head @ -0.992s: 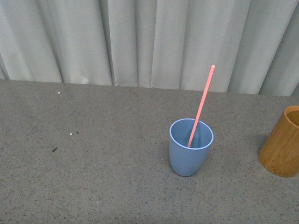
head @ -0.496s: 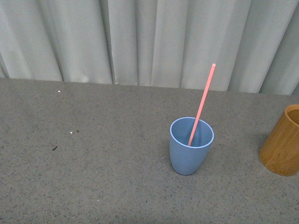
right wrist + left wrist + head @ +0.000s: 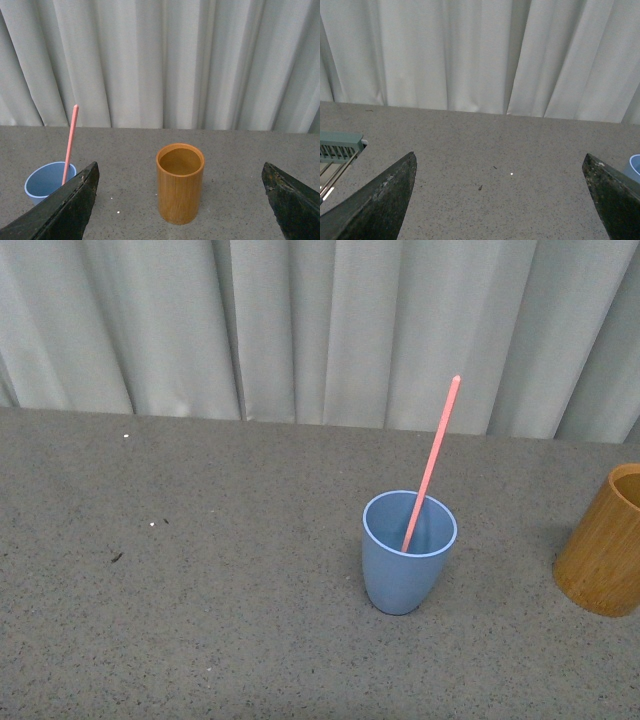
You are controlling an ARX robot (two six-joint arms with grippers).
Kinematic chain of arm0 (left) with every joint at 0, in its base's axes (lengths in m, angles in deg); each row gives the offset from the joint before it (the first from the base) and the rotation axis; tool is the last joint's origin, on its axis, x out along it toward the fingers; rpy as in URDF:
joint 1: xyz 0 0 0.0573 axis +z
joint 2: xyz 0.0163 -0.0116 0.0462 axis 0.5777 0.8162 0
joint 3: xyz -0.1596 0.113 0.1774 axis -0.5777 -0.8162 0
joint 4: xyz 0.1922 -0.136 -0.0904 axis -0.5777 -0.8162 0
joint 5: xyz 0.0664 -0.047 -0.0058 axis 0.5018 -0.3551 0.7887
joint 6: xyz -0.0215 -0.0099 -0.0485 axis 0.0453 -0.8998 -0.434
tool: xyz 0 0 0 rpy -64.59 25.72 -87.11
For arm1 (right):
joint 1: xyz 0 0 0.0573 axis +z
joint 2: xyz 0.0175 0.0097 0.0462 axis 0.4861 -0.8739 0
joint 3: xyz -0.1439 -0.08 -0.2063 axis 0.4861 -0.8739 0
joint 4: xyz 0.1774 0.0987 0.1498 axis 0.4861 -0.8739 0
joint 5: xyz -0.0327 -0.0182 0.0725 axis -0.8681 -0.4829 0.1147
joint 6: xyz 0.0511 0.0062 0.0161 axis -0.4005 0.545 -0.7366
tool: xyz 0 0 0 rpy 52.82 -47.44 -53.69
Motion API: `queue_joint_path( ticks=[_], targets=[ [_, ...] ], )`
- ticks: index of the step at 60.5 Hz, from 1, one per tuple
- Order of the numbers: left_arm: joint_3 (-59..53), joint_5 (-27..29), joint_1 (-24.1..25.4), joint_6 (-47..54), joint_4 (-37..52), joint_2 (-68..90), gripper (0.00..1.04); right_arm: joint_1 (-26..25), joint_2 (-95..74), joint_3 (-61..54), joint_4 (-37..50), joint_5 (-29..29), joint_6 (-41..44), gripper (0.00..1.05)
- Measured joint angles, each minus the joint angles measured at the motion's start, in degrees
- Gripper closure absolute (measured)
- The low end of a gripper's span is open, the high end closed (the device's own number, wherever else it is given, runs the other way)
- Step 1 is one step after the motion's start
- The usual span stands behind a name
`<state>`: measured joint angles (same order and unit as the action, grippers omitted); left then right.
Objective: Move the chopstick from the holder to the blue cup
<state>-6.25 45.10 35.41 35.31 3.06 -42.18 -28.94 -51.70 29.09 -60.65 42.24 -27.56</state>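
A single pink-red chopstick stands leaning in the blue cup on the grey table; both also show in the right wrist view, chopstick in blue cup. The orange-brown holder stands upright and looks empty inside; in the front view the holder is at the right edge. My right gripper is open, its fingers wide apart with the holder ahead between them. My left gripper is open over bare table, a sliver of the blue cup at its side. Neither arm appears in the front view.
Pale pleated curtains hang behind the table's far edge. A grey-green slotted object lies at the edge of the left wrist view. Small specks dot the tabletop.
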Motion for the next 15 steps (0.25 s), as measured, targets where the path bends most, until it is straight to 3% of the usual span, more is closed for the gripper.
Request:
queue_joint_path(
  ticks=[15],
  targets=[
    [0.0,0.0,0.0,0.0,0.0,0.0,0.07,0.0,0.0,0.0,0.0,0.0,0.0,0.09]
  ],
)
